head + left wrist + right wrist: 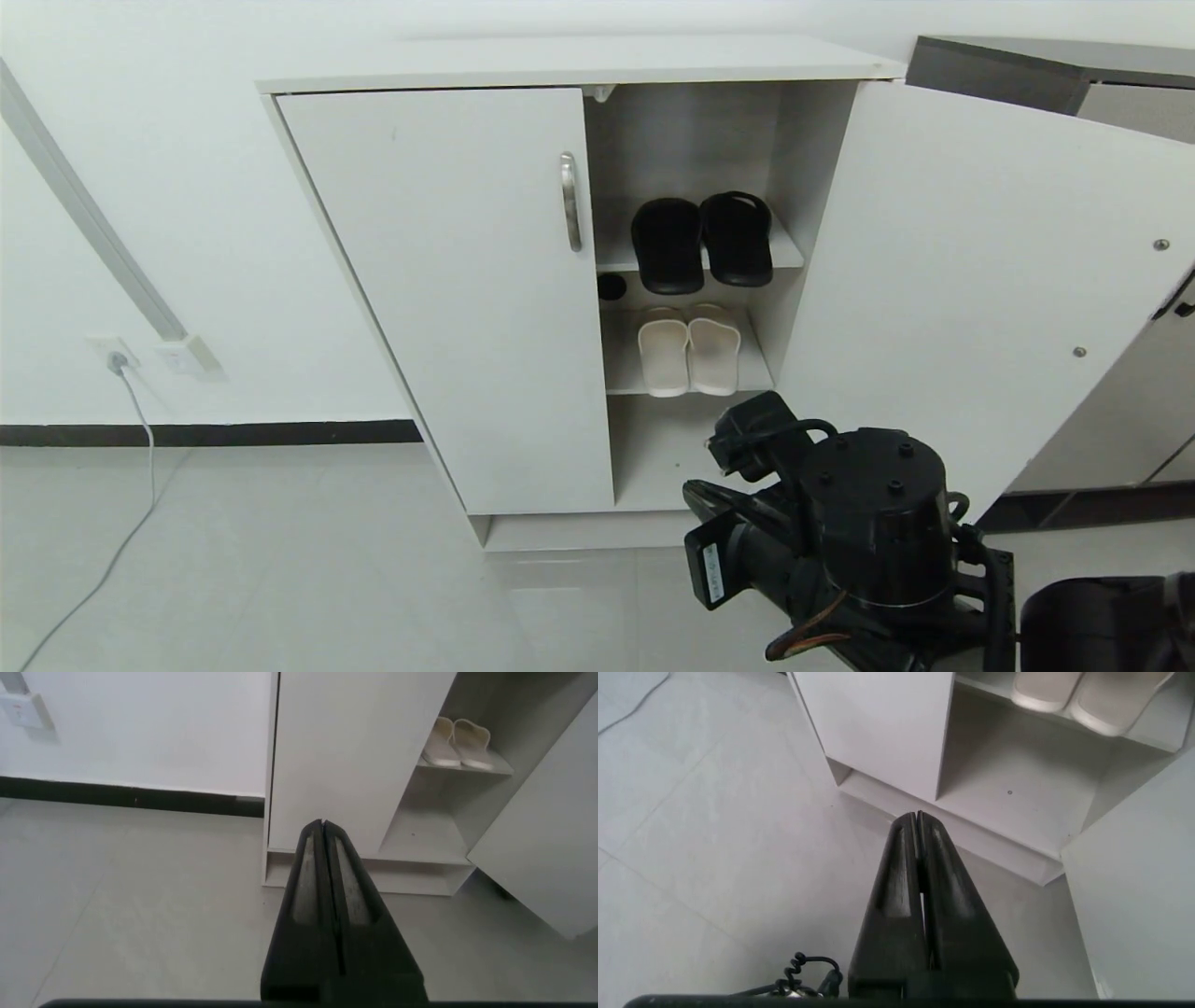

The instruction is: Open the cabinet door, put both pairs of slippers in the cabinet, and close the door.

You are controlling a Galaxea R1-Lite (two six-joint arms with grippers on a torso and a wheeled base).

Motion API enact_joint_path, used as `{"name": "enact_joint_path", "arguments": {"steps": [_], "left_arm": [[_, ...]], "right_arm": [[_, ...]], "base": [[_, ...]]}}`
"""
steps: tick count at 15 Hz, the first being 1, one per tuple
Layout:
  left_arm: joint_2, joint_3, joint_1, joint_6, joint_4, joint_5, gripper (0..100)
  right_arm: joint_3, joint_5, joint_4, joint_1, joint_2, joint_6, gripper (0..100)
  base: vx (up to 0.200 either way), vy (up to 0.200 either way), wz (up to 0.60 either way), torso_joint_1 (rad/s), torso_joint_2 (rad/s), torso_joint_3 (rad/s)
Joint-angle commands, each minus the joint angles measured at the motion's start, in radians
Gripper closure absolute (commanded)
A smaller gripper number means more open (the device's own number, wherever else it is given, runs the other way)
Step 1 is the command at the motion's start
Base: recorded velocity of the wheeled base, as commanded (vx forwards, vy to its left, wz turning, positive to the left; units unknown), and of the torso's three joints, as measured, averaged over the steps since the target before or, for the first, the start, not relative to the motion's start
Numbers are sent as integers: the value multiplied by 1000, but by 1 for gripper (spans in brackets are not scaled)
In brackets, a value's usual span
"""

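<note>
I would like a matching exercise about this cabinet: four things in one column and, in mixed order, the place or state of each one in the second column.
Column one:
1. black slippers
2. pale slippers
3. left door
4. right door

Column two:
A. swung open
B. on the upper shelf
C. shut
D. on the middle shelf

Pairs: 1-B, 2-D, 3-C, 4-A.

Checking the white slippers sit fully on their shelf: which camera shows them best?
The head view: the white slippers lie whole on the shelf under the black slippers. The left wrist view shows them far off; the right wrist view cuts them off.
</note>
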Motion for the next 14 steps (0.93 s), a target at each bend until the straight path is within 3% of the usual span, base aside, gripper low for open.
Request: {"name": "enact_joint_path", "arguments": {"steps": [1, 14], "left_arm": [[0, 0, 0, 0, -1, 1, 100], [0, 0, 0, 0, -1, -1, 100]], "right_arm": [[0, 0, -3, 2, 0, 0, 100], [2, -1, -3, -6, -4, 0, 100]], "base": [[0, 0, 0, 56, -442, -344], [0, 0, 0, 115, -462, -337]]}}
